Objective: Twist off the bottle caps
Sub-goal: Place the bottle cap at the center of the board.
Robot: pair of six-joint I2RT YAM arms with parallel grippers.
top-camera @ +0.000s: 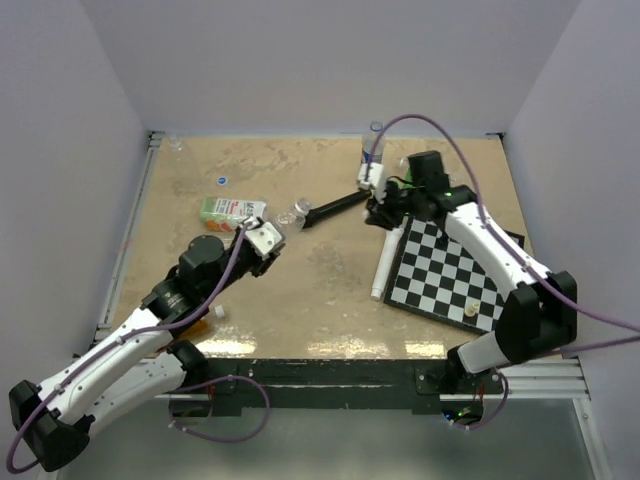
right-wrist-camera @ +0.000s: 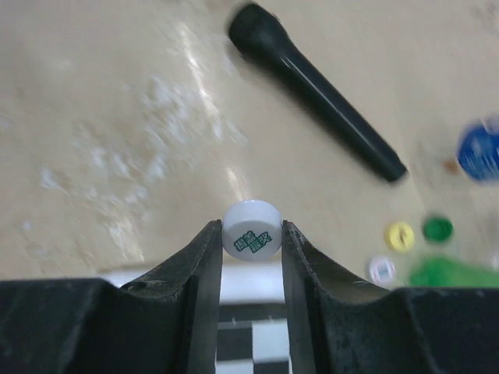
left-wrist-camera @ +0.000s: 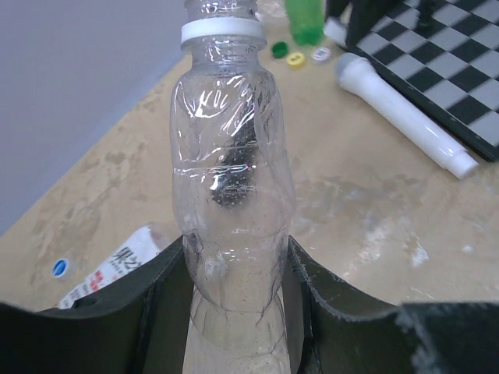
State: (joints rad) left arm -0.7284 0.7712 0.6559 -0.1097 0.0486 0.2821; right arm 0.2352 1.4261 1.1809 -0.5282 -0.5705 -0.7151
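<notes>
My left gripper [left-wrist-camera: 234, 265] is shut on the lower body of a clear, empty plastic bottle [left-wrist-camera: 230, 179]. Its neck points away from the camera, with a white ring [left-wrist-camera: 222, 32] and an open, capless mouth. In the top view this gripper [top-camera: 264, 243] holds the bottle [top-camera: 289, 216] left of centre. My right gripper [right-wrist-camera: 251, 234] is shut on a small white cap with green print [right-wrist-camera: 251, 228], held above the table near the chessboard's far corner. In the top view the right gripper [top-camera: 379, 212] is beside the black microphone's end.
A black microphone [top-camera: 335, 209] lies at the centre back, and a white tube [top-camera: 384, 262] lies along the chessboard [top-camera: 450, 270]. Loose yellow [right-wrist-camera: 400, 235], green [right-wrist-camera: 437, 228] and white [right-wrist-camera: 382, 269] caps lie by a green bottle [left-wrist-camera: 304, 19]. A blue cap [top-camera: 222, 181] and a labelled bottle are on the left.
</notes>
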